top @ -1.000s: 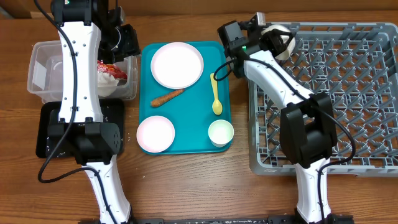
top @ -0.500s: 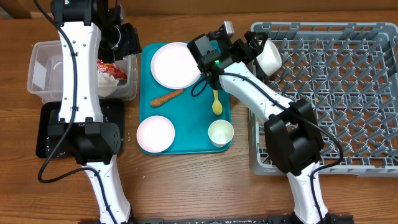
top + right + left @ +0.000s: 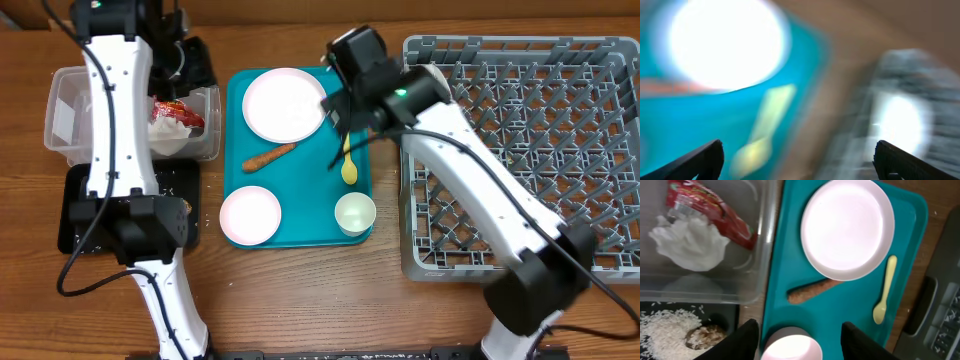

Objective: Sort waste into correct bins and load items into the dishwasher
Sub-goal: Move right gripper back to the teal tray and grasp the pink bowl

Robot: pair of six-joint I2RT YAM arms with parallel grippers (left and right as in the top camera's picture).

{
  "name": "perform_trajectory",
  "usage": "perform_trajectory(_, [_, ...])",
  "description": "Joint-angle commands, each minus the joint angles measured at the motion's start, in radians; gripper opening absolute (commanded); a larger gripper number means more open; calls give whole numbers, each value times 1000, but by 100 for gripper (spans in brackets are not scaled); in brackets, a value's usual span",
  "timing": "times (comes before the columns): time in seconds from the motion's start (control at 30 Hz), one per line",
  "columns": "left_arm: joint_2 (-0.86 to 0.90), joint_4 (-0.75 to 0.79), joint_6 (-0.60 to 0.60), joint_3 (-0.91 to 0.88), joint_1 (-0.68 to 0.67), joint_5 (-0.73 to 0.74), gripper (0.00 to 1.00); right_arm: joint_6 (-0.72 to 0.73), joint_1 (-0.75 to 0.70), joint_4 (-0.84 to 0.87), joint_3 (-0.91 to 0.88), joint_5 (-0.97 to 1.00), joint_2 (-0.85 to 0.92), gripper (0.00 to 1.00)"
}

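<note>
My left gripper [image 3: 802, 342] is open and holds nothing. It hangs over the gap between the clear tub [image 3: 65, 120] and the teal tray [image 3: 310, 180]. In the tub lie the red wrapper [image 3: 710, 207] and the white napkin [image 3: 690, 242]. Rice [image 3: 665, 330] and a brown lump [image 3: 705, 336] lie in the black tray [image 3: 70, 215]. On the teal tray are the plate [image 3: 285, 104], carrot [image 3: 269, 157], yellow spoon [image 3: 347, 160], a bowl [image 3: 250, 215] and the cup [image 3: 355, 213]. My right gripper [image 3: 800, 160] is wide open and empty above the spoon [image 3: 762, 135], in a blurred view. A white bowl [image 3: 900, 120] shows in the rack.
The grey dish rack [image 3: 540, 150] fills the right side of the table, its left edge next to the teal tray. My right arm reaches across the rack's left edge. Bare wood lies along the front of the table.
My right arm has swung left from the rack's far left corner to the teal tray. Its jaws opened wide and left the white bowl behind. The left arm has barely shifted.
</note>
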Motion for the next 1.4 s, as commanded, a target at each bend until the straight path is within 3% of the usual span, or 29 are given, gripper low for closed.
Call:
perform_trajectory(0.0, [-16,-13,24,19,50,8,57,22,0,-62,-4,-669,-3,98])
perform_trajectory(0.07, [-16,-22,24,19,69,6,57,22,7,-74,-23,-826,8,92])
perform_trajectory(0.17, [-16,-22,24,19,85,-6,58,25,47,-41,-84,-844,24,80])
perform_trajectory(0.43, [-16,-23,24,19,93,-7,57,428,171,167,-266,-513,79,67])
perform_trajectory(0.57, [-16,-23,24,19,93,-6,57,557,228,224,-301,-360,118,64])
perform_trajectory(0.73, [-16,-29,24,19,93,-7,56,606,269,269,-301,-335,199,58])
perform_trajectory(0.93, [-16,-40,24,19,93,-7,56,632,261,276,-301,-355,220,40])
perform_trajectory(0.97, [-16,-40,24,19,93,-7,56,640,259,276,-301,-352,221,34])
perform_trajectory(1.07, [-16,-39,24,19,93,-7,56,640,257,275,-301,-352,223,5])
perform_trajectory(1.37, [-16,-32,24,19,93,-7,57,621,206,132,-158,-348,202,4])
